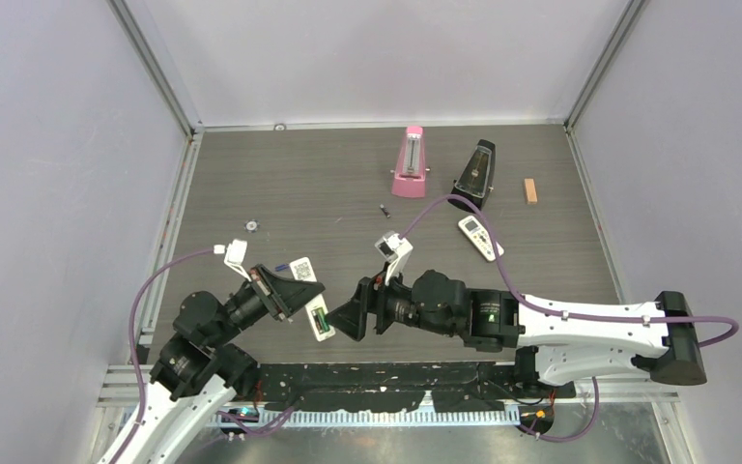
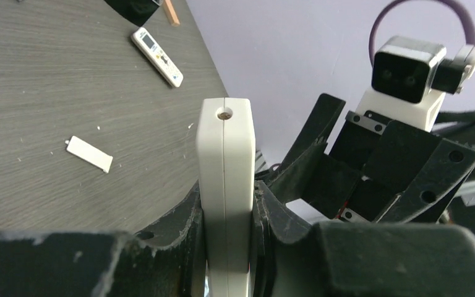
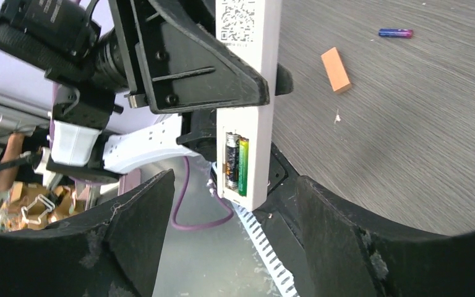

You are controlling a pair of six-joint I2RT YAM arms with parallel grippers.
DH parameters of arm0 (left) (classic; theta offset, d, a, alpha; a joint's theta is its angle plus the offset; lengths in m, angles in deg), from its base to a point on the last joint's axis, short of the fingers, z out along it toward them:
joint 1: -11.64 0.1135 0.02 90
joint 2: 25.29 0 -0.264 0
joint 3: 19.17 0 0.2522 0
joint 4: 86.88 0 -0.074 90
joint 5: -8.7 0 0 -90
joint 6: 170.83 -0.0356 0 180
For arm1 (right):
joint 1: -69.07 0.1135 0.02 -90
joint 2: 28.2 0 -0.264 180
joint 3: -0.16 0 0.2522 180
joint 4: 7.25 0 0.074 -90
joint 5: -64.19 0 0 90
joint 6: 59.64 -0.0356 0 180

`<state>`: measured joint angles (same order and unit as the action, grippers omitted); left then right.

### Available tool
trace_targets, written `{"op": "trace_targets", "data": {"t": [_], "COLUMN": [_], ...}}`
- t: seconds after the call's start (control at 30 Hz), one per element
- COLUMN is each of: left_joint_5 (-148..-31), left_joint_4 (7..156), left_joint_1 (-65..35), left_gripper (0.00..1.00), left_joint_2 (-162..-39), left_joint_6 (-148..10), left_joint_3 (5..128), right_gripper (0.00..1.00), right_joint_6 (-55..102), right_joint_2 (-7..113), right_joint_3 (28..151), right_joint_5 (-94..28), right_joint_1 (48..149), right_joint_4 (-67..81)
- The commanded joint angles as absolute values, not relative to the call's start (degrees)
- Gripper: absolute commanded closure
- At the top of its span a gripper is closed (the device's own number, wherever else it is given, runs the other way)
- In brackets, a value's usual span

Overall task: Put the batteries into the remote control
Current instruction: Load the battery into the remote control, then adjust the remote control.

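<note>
Remote [image 3: 256,93]: clamped hard in your left gripper [image 1: 288,290], long axis running down toward the right gripper [image 3: 229,247]. Its jaws stand wide and hold nothing, just off the bay end. Two batteries [image 3: 237,162] look seated. Right arm is nearer for pressing.

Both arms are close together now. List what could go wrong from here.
1. The remote control has its compartment uncovered with two batteries in it; tilting it could spill them. The white piece, probably its cover, lies apart on the table.
2. The open right gripper hangs right at the remote's end; a careless move could knock it askew in the left gripper, which clamps it.
</note>
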<state>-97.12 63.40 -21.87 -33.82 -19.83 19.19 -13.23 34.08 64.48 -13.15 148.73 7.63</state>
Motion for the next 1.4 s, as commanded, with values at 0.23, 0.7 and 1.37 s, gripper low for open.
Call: {"op": "trace_targets", "data": {"t": [0.23,0.7,1.37], "left_joint_5": [-107.9,-89.1,-83.9], "left_joint_4": [73.3,52.4,46.1], "left_joint_1": [-22.0,-22.0,-21.9], "left_gripper": [1.00,1.00,0.73], "left_joint_2": [-35.0,-34.9,-36.1], "left_joint_6": [-25.2,-23.5,-20.1], "left_joint_3": [22.9,29.2,29.8], "right_gripper": [0.27,0.19,0.71], "right_joint_6": [-5.6,-3.1,0.8], "right_joint_2": [37.4,48.8,59.8], "right_joint_3": [65.3,77.6,89.0], "right_joint_5": [-22.4,-4.9,8.1], "right_joint_1": [148.8,154.3,157.2], "right_joint_4": [1.2,13.9,22.4]}}
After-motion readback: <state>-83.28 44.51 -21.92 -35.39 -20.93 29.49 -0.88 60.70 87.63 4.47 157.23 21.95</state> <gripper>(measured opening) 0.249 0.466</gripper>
